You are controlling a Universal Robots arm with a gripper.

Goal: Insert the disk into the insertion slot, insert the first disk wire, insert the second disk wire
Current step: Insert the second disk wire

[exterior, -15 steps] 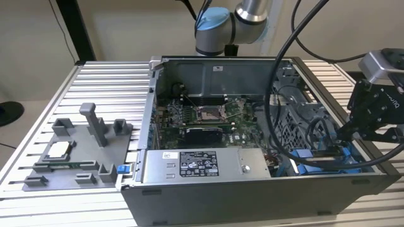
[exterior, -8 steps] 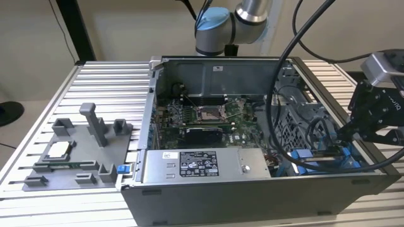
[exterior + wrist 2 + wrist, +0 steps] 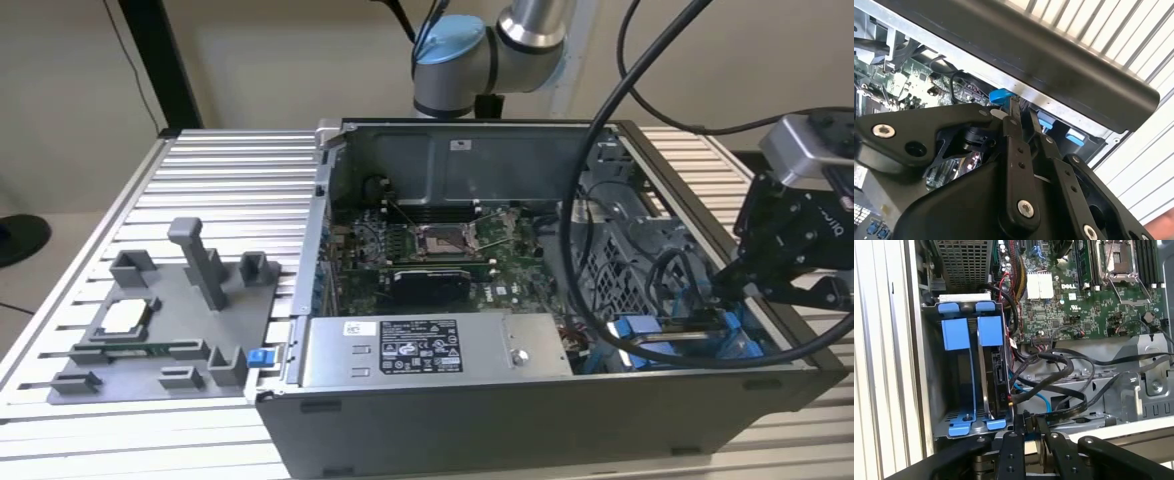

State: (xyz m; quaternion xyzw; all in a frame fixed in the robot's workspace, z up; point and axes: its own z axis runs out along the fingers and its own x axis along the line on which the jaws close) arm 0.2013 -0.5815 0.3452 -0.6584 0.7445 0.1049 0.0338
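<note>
Wrist (image 3: pixel 798 240) low, tilted, nr disk (image 3: pixel 990 331)

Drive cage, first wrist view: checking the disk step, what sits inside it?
Two blue carriers; the one nearer the motherboard holds the disk, edge showing. The other looks empty, its depth shadowed. The gripper is just beside the near end of the drive cage.

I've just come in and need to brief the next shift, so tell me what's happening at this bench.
A single robot arm is working inside an open computer case on a slatted table. The disk, in its blue carrier, sits in the drive cage at a corner of the case. The gripper hangs just beside that cage's end, among loose black cables. Whether anything is plugged into the disk cannot be told.
</note>
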